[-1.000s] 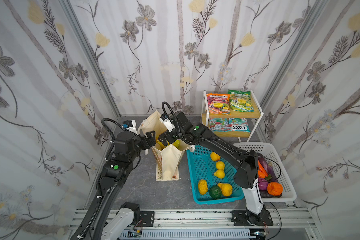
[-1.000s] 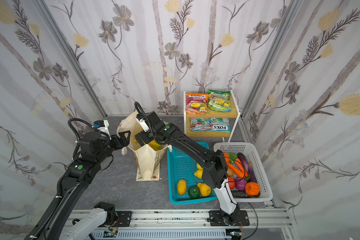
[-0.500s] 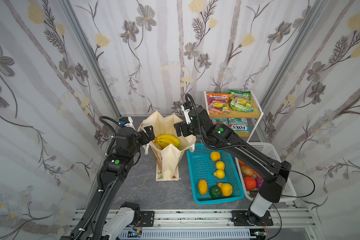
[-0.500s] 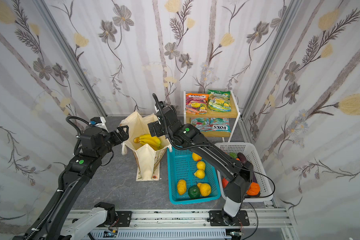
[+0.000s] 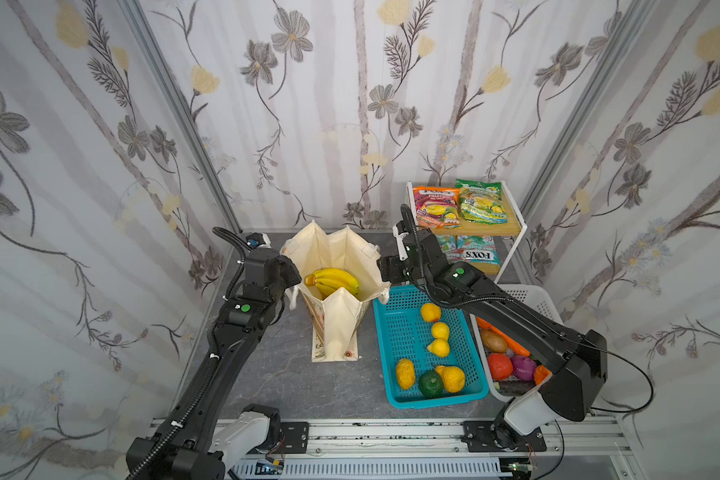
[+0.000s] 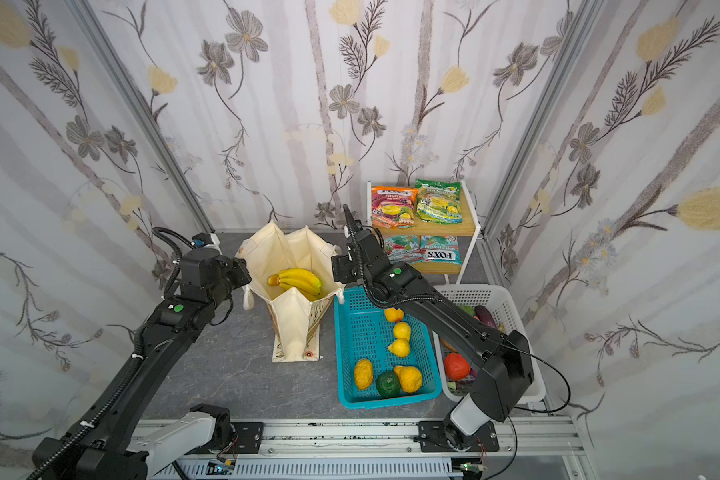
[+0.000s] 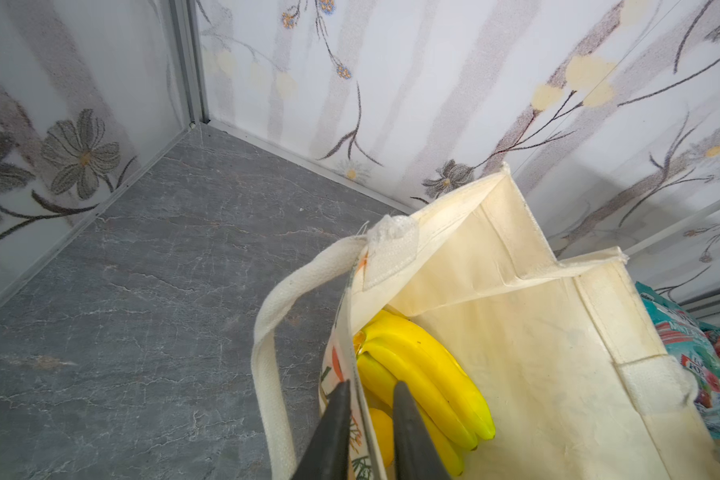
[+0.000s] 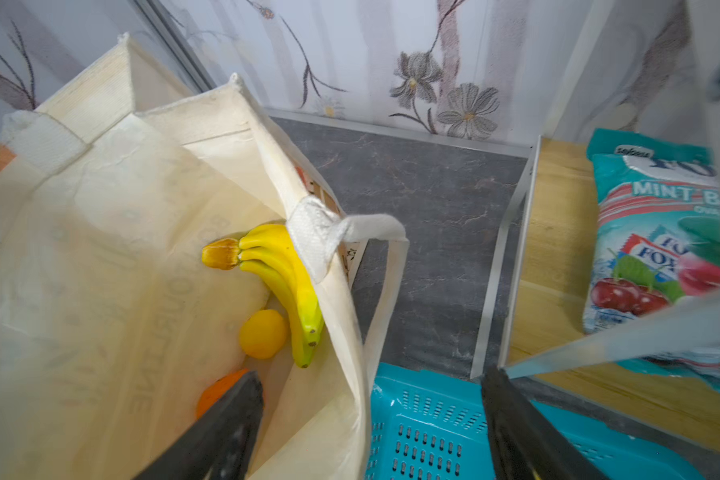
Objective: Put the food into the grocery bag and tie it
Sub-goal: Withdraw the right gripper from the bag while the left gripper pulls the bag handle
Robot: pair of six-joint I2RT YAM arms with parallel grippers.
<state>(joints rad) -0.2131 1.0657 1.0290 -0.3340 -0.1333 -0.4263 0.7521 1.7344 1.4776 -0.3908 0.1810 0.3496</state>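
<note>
Cream floral canvas tote (image 5: 341, 316) stood open near back edge of grey desk (image 5: 275, 374); yellow banana bunch (image 5: 333, 279), small yellow lemon (image 8: 263, 333), small orange tangerine (image 8: 221, 390) inside. Left tool (image 7: 371, 386) pinched tote rim; right tool (image 8: 371, 374) spread astride opposite wall. Loading step apparently in hand. Next move likely: close right tool on that opposite wall, so both tools hold tote.

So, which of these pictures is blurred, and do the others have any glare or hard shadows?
Right wrist view: motion blur, strongest on the teal packet and the white shelf frame; the banana bunch is still readable. Left wrist view: sharp, the seams of the tote crisp. Both top views: sharp, soft even light, no hard shadows, only slight sheen on the green candy packet.
</note>
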